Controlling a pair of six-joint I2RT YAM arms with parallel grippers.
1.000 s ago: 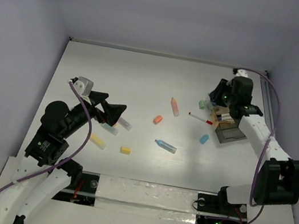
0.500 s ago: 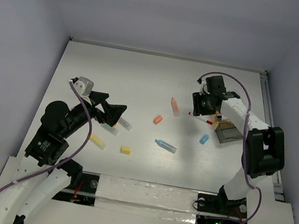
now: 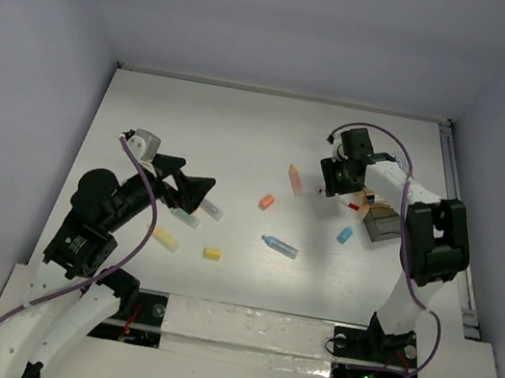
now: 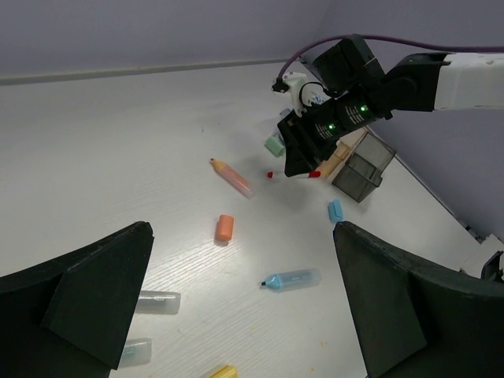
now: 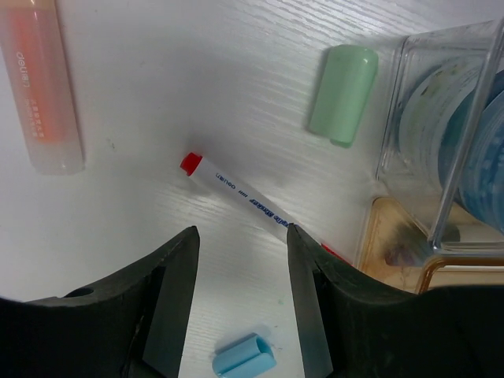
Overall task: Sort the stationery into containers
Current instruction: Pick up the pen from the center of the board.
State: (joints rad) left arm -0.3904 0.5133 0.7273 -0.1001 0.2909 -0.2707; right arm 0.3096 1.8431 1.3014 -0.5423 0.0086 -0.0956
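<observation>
The clear divided container (image 3: 382,219) stands at the right, with blue-and-white rolls (image 5: 487,126) inside. My right gripper (image 3: 336,181) hangs just left of it, open and empty (image 5: 241,236). Just past its fingertips lies a white pen with red ends (image 5: 244,197). Around it lie a green cap (image 5: 342,94), an orange marker (image 5: 49,87) and a blue cap (image 5: 244,356). My left gripper (image 3: 196,189) is open above the table at the left. In its view lie an orange cap (image 4: 225,227) and a blue highlighter (image 4: 291,279).
Near the left gripper lie two clear-capped markers (image 3: 212,209) (image 3: 185,219), a yellow stick (image 3: 164,238) and a yellow eraser (image 3: 213,254). The right arm's purple cable (image 3: 388,140) arches over its wrist. Walls close the table at the back and sides.
My right arm has swung left from over the container and come down at the pen, and its jaws have widened. The left arm has not moved.
</observation>
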